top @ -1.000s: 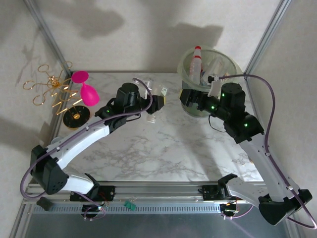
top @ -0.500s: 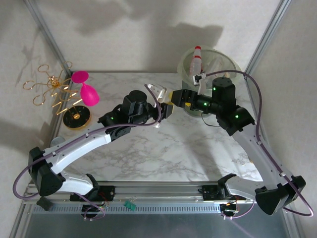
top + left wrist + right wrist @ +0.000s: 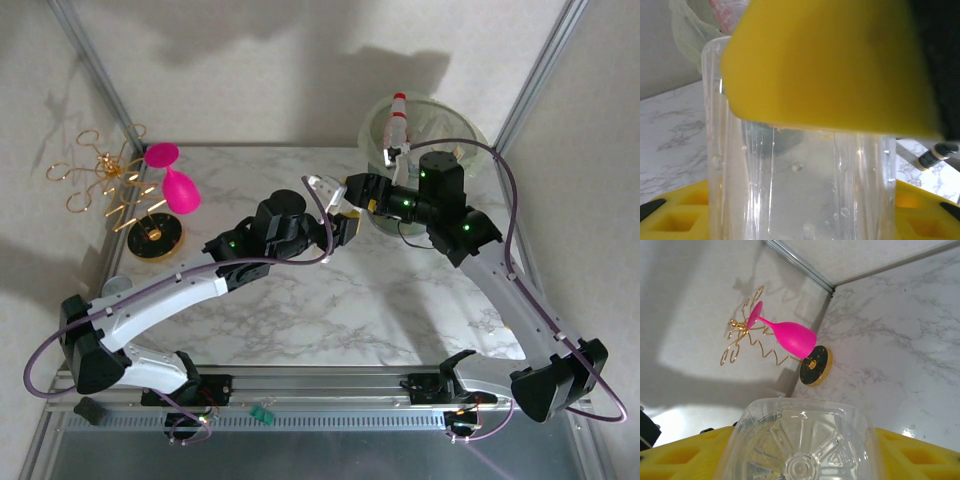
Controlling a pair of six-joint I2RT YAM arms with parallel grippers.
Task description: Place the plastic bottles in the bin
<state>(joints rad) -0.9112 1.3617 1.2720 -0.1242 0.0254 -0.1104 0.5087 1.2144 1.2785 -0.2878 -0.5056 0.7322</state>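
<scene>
A clear square plastic bottle hangs above the table's back middle, between both arms. My left gripper is shut on its body; in the left wrist view the ribbed clear wall is pinched between the yellow pads. My right gripper meets it from the bin side, and its yellow fingers are closing on both sides of the bottle's base. The pale-green bin stands at the back right, behind the right gripper. A red-capped bottle and other clear ones stick up inside it.
A pink goblet leans on the gold wire stand with a black round foot at the back left; both appear in the right wrist view, goblet and foot. Metal frame posts rise at the back corners.
My left gripper carried the clear bottle rightwards towards the bin. My right gripper swung left from the bin's front and is now closing on the bottle's base.
</scene>
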